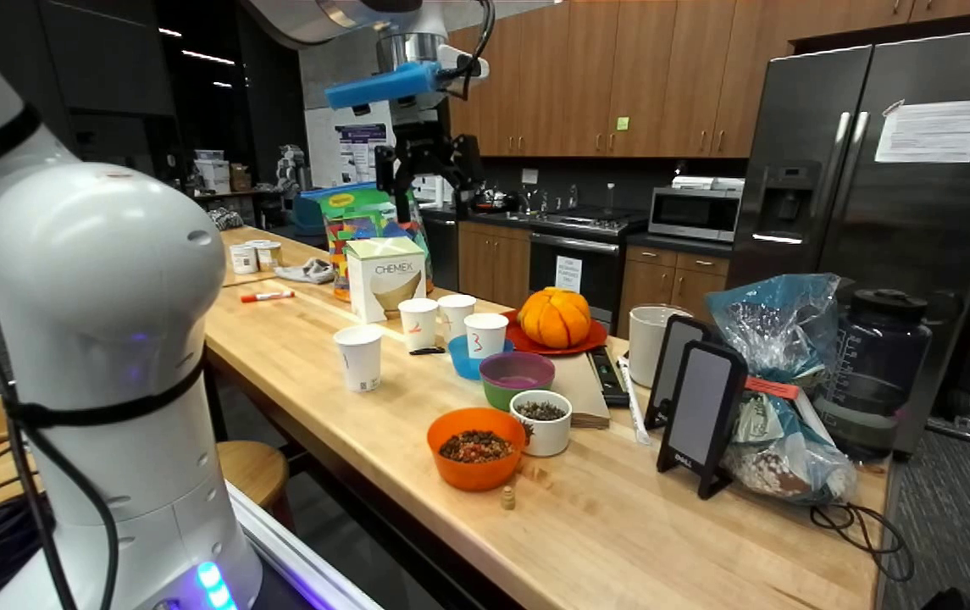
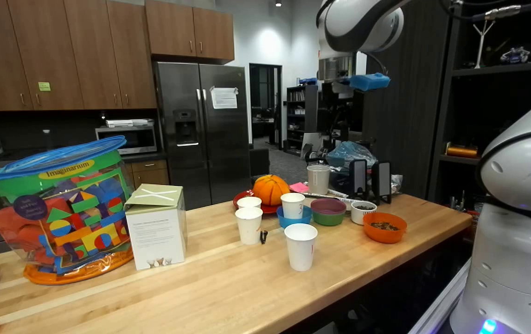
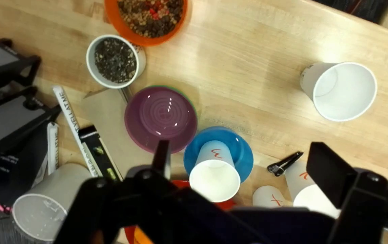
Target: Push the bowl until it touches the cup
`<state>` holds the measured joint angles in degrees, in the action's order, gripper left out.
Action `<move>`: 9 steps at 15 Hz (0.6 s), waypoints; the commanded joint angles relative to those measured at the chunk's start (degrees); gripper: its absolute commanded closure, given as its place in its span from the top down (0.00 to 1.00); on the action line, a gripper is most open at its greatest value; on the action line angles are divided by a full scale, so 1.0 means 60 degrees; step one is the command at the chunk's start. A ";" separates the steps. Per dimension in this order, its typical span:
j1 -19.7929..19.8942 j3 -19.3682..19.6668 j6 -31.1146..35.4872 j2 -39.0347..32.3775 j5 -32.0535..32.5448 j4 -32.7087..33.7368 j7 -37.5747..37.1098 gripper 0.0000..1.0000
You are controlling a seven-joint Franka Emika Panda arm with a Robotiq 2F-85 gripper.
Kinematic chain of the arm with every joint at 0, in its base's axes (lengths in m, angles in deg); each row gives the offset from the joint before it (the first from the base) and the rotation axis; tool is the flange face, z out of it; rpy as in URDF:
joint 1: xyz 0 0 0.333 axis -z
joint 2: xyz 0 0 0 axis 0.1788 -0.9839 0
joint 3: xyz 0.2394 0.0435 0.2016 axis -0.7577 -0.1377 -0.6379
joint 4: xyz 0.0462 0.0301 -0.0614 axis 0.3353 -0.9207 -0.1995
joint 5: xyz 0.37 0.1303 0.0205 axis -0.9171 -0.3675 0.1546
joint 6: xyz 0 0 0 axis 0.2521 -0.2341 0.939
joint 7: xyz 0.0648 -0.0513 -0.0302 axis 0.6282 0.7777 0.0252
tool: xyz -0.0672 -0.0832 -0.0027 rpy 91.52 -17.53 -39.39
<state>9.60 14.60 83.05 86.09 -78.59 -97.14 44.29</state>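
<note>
The orange bowl (image 1: pixel 474 449), holding mixed dark and red bits, stands near the table's front edge. It also shows in both other views (image 2: pixel 385 227) (image 3: pixel 146 39). A plain white tapered cup (image 1: pixel 358 357) stands apart from it, upright near the same edge; it shows in an exterior view (image 2: pixel 301 247) and the wrist view (image 3: pixel 344 91). Other white cups carry red marks, one inside a blue bowl (image 3: pixel 226 135). My gripper (image 3: pixel 244 157) is open and empty, high above the table. In an exterior view the gripper (image 1: pixel 432 199) hangs over the cups' side of the table.
A white tub of dark grains (image 3: pixel 94 64) is close beside the orange bowl; contact is unclear. A purple-green bowl (image 1: pixel 517 377), a pumpkin (image 1: pixel 556 318) on a red plate, speakers (image 1: pixel 701 415), a Chemex box (image 2: pixel 156 232) and a block bag (image 2: pixel 79 213) stand around.
</note>
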 commanded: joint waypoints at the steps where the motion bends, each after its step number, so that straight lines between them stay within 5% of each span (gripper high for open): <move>1: -0.0226 0.0359 0.0955 0.0510 0.0693 -0.0722 0.1452 1.00; 9: -0.0540 0.2847 0.0883 0.0957 0.0697 -0.1308 0.7054 1.00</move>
<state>6.56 26.62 90.21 89.39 -75.80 -104.29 75.41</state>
